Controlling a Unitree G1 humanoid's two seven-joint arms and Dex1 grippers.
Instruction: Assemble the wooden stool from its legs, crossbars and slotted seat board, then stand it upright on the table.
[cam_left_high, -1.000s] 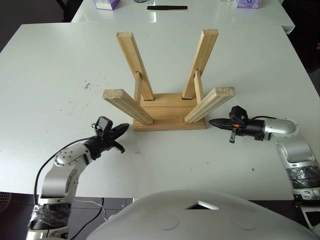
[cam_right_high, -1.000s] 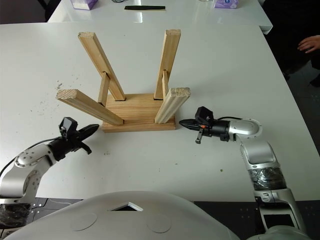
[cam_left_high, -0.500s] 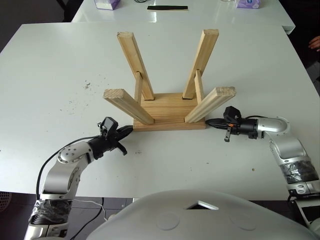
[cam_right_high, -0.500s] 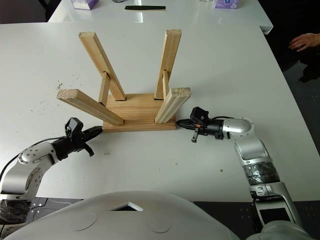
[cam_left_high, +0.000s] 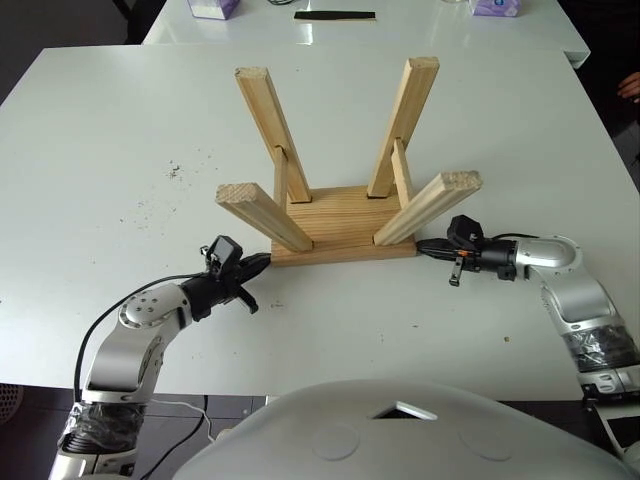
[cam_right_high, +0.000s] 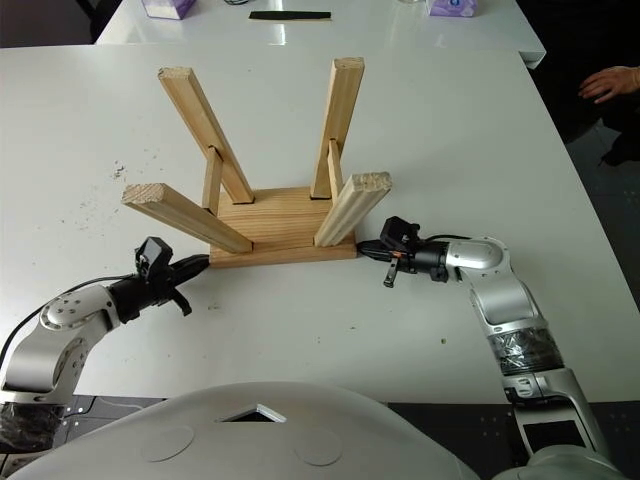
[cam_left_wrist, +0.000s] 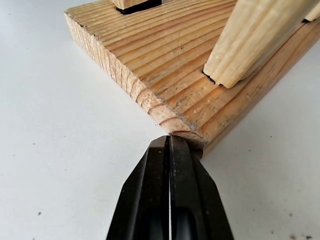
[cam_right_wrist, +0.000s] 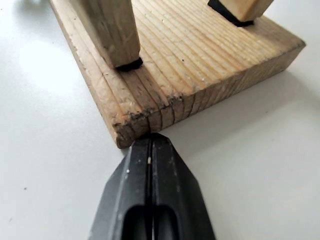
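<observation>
On the left part of the wide white desk (cam_left_high: 100, 130) lie some small dark crumbs (cam_left_high: 175, 172), well apart from everything else. Nearer to the robot, the black left gripper (cam_left_high: 260, 262) lies low over the desk with its two fingers clenched together and nothing between them. Its tip is at the near left corner of the flat, light wooden slotted seat board (cam_left_high: 340, 215); in the left wrist view the left gripper (cam_left_wrist: 169, 142) is so close to this corner that I cannot tell if it touches. The stool is put together but stands upside down in the middle of the desk, with the seat board flat on the surface. Four square pale wooden legs sit in its slots and point up and outward: the near left leg (cam_left_high: 262, 213), the far left leg (cam_left_high: 270, 130), the far right leg (cam_left_high: 403, 125) and the near right leg (cam_left_high: 428, 207). A thin wooden crossbar (cam_left_high: 281, 175) joins the two left legs, and a second crossbar (cam_left_high: 400, 170) joins the two right legs. To the right, the black right gripper (cam_left_high: 425, 243) is also clenched and holds nothing. Its tip is at the near right corner of the seat board, and in the right wrist view the right gripper (cam_right_wrist: 151, 140) meets the edge of the board just beside that corner.
</observation>
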